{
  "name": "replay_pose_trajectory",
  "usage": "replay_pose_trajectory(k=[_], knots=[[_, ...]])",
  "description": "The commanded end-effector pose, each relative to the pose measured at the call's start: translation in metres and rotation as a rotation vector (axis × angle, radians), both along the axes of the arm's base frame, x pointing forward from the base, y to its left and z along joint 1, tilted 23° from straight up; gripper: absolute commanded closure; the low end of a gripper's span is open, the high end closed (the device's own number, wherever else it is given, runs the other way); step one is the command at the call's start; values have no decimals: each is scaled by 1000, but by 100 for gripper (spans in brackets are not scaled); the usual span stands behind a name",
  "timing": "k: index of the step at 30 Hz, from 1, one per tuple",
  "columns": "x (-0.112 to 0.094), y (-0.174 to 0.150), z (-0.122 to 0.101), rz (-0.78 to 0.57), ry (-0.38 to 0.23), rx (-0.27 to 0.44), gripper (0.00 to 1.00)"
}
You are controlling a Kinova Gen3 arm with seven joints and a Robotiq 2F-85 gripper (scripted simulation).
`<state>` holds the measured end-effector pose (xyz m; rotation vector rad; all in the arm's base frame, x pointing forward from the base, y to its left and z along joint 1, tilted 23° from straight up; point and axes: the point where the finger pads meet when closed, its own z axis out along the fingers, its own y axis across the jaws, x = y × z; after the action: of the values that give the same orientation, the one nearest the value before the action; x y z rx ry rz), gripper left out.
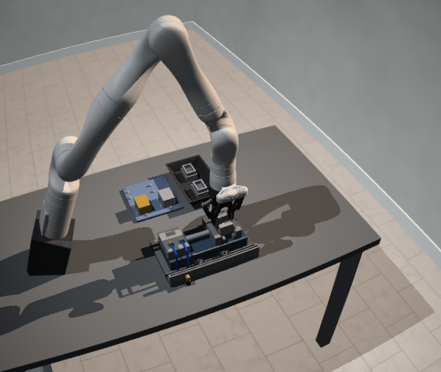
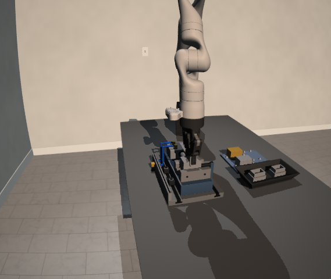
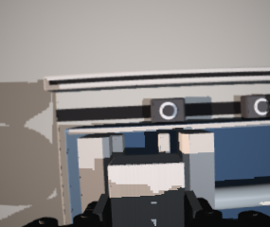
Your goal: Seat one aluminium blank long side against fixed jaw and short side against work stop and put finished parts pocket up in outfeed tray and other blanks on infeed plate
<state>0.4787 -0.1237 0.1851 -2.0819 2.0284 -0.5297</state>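
Claw state: I read the claw [image 1: 223, 219] as clenched on an aluminium blank [image 3: 145, 179]; the fingers stand apart on it
Blank location: held directly beneath the wrist, low over the vise [image 1: 208, 249], at the end away from the blue hoses [image 1: 180, 256]
Key relation: in the wrist view the blank's long side runs up and down, with the vise blocks to its left and right; whether it touches the low bars, I cannot tell
Other parts: brass blank [image 1: 142, 203] and second aluminium blank [image 1: 167, 197] on the infeed plate [image 1: 130, 193]; two finished parts [image 1: 195, 180] in the outfeed tray [image 1: 174, 164]
Next move, judged: seat flat, then release

The end effector [image 3: 146, 213] and its held aluminium blank [image 3: 145, 177] hide the vise [image 3: 248, 156] opening.
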Motion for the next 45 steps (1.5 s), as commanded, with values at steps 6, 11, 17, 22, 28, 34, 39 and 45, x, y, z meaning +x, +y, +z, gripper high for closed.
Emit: replay_pose_trajectory(k=[6,11,17,22,28,34,39,45], knots=[[0,0,1,0,-2,0,100],[0,0,1,0,-2,0,100],[0,0,1,0,-2,0,100],[0,0,1,0,-2,0,100],[1,1,1,0,-2,0,100],[1,2,1,0,-2,0,100],[1,3,1,0,-2,0,100],[2,4,1,0,-2,0,100]])
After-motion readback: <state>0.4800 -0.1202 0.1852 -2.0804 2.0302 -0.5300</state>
